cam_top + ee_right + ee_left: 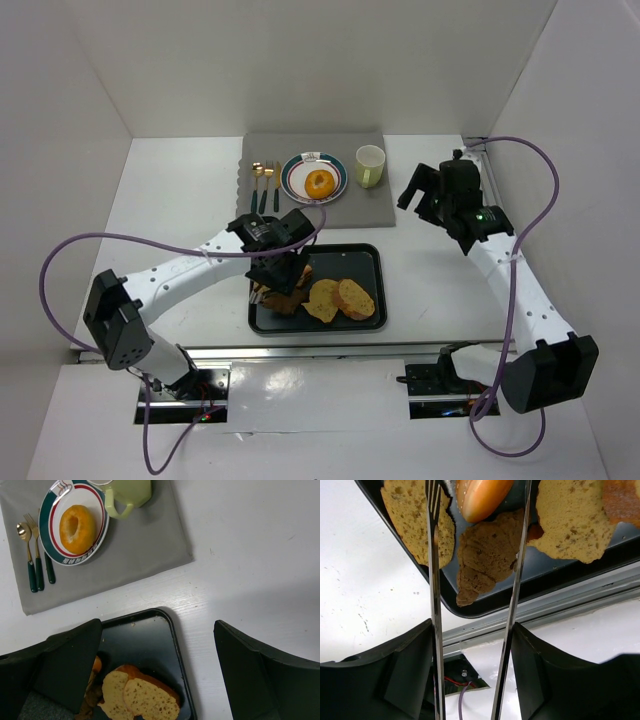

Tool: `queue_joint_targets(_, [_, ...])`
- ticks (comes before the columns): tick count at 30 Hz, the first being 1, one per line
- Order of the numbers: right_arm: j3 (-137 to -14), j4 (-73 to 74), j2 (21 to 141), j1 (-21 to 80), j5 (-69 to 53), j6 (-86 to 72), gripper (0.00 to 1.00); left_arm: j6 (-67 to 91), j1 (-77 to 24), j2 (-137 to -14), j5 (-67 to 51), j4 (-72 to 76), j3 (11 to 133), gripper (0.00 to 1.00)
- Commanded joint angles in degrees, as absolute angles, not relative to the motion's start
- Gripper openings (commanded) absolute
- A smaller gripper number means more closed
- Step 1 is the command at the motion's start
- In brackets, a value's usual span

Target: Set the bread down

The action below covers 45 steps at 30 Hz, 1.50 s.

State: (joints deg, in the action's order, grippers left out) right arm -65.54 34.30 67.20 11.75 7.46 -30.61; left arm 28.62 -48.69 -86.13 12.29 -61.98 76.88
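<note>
We see the left gripper point(472, 630) pressed onto a pair of metal tongs point(436, 605), one black finger against the outside of each tong arm. The arms run forward from the fingers, standing apart, and reach over the black tray point(470, 611). Between their tips lies the glossy oval roll point(482, 497). We cannot tell whether the tips touch it. Just nearer the gripper than the roll sits a dark brown piece point(485, 560), also between the arms. Flat toast slices point(417, 522) lie outside the arms on either side.

The right gripper point(157, 625) hangs above the table with its fingers spread wide and nothing between them. It is past the tray's far right corner. The ring-shaped bread point(77, 528) is well ahead of it and to its left. It rests in the middle of a striped plate point(288, 180) on the grey mat point(370, 205). A pale green cup point(370, 166) stands just beside the plate.
</note>
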Motion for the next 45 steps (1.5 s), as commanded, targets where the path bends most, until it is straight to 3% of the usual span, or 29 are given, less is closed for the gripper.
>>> queue_joint_targets(1, [-65.3, 32.9, 66.8, 12.0, 6.9, -31.0, 1.00, 27.9, -47.8, -88.4, 11.2, -61.3, 74.7, 0.70])
queue_joint_targets(4, [-64.7, 32.9, 66.8, 12.6, 6.9, -31.0, 1.00, 27.9, -47.8, -89.6, 11.2, -60.6, 74.7, 0.61])
queue_joint_targets(7, [-64.7, 32.9, 66.8, 12.6, 6.9, -31.0, 1.00, 27.9, -47.8, -88.9, 11.2, -61.2, 78.6, 0.44])
queue_joint_targets(11, [-64.2, 32.3, 67.3, 12.6, 6.9, -31.0, 1.00, 27.9, -45.9, -87.5, 11.8, -62.7, 85.1, 0.34])
queue_joint_targets(20, [-64.9, 30.6, 69.8, 12.6, 5.1, -30.4, 1.00, 30.1, -34.5, -91.2, 10.5, -55.0, 96.9, 0.35])
queue_joint_targets(25, [-66.5, 30.6, 71.6, 12.6, 5.6, -29.9, 1.00, 30.1, -25.9, -101.9, 5.6, -48.9, 104.8, 0.36])
queue_joint_targets(34, [-66.5, 31.1, 73.5, 12.6, 5.6, -29.9, 1.00, 27.9, -21.9, -123.6, -0.3, -48.9, 125.7, 0.44])
queue_joint_targets(39, [-67.1, 32.2, 73.5, 12.6, 6.8, -29.9, 1.00, 27.2, -21.9, -126.2, -1.1, -50.1, 127.5, 0.61])
queue_joint_targets(45, [-67.1, 32.2, 74.0, 12.6, 6.8, -30.4, 1.00, 26.1, -21.4, -122.0, 0.0, -50.1, 124.8, 0.67])
